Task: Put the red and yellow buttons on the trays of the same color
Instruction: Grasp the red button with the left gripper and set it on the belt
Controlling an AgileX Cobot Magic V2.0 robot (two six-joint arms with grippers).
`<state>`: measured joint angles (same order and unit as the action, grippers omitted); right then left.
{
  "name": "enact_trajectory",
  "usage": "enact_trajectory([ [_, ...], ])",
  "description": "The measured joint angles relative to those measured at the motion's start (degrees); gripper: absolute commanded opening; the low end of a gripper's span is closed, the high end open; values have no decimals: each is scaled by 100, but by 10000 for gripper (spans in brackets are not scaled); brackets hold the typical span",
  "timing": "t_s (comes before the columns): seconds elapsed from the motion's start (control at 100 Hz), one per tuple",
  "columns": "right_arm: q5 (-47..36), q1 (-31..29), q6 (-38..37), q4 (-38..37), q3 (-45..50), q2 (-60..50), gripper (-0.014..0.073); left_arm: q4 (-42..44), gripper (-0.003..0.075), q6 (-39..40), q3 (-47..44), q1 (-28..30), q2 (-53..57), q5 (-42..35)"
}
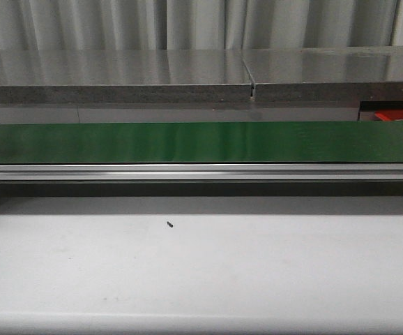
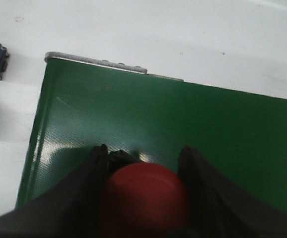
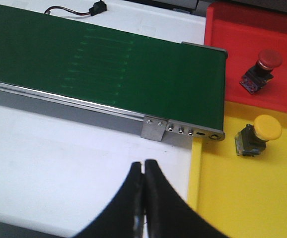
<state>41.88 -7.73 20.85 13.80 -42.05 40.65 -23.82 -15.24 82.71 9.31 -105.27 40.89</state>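
Left gripper clamped on a red button, fingers pressed to either side of its cap, over the green conveyor belt near its end corner. Right gripper closed tight with nothing between the fingers, above the white bench beside the belt's other end. Past that end, a second red button on the red tray; a yellow button on the yellow tray, touching neither tray wall. Small dark speck on the bench in the front view.
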Motion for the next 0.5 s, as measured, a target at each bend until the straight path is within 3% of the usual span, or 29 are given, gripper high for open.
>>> enact_trajectory([
  [0.14,0,0,0,0,0,0,-117,-10,-9,0,-2,0,-151,-27],
  [0.21,0,0,0,0,0,0,-117,-4,46,0,-2,-13,-151,-27],
  [0.28,0,0,0,0,0,0,-117,-28,162,-3,-2,-13,-151,-14],
  [0.4,0,0,0,0,0,0,-117,-162,489,-205,-2,-13,-151,101],
  [0.5,0,0,0,0,0,0,-117,-235,680,-285,-2,-24,-151,139],
])
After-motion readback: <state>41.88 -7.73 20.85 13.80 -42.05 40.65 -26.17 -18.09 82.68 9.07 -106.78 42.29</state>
